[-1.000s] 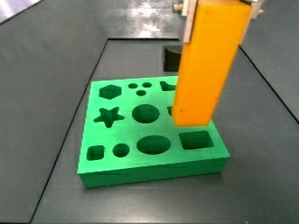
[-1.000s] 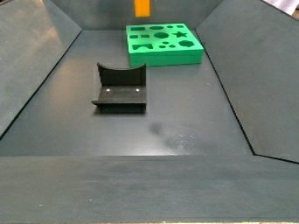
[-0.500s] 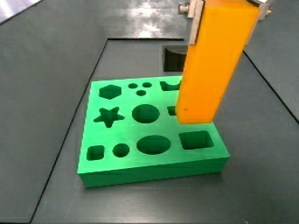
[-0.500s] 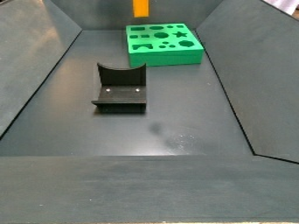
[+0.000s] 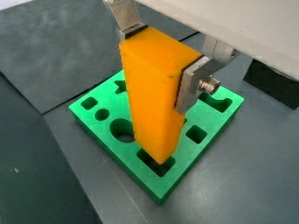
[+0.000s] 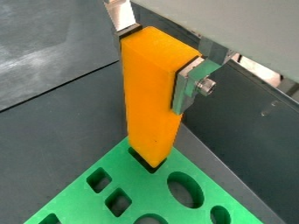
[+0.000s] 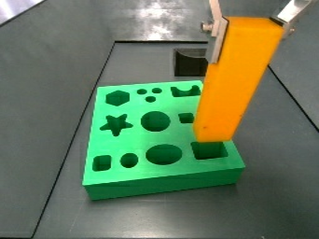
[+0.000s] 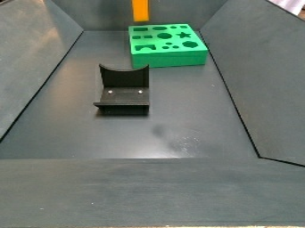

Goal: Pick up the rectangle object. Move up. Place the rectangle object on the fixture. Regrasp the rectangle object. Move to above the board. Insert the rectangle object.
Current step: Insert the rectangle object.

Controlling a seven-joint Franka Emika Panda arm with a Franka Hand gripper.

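The gripper (image 5: 162, 54) has its jaws closed on the top of the rectangle object (image 5: 158, 101), one silver finger (image 5: 194, 83) pressed flat against one side face and the other finger against the opposite face, so the orange-yellow block hangs upright with its long axis vertical. In both wrist views the block's rectangular lower end sits directly over a rectangular cut-out in the board (image 5: 211, 131), still in the air above the hole. In a wrist view the same grip shows again, the gripper (image 6: 158, 48) holding the block (image 6: 152, 101) above the green slab (image 6: 140, 188) with the dark opening visible just under the block's foot. In a side view the gripper (image 7: 256, 17) is at the top edge of the frame, and the block (image 7: 230, 84) hangs above the rectangular hole at the near right corner of the board (image 7: 131, 154), which also carries a star, a hexagon, circles and an oval. Behind the board in that view a dark shape shows at the far end of the floor. In a side view from the opposite end, the fixture (image 8: 123, 89) stands on the dark floor well apart from the board (image 8: 167, 44), nearer the camera and to its left, and only the lower part of the block (image 8: 141, 9) shows above the board's far left edge.
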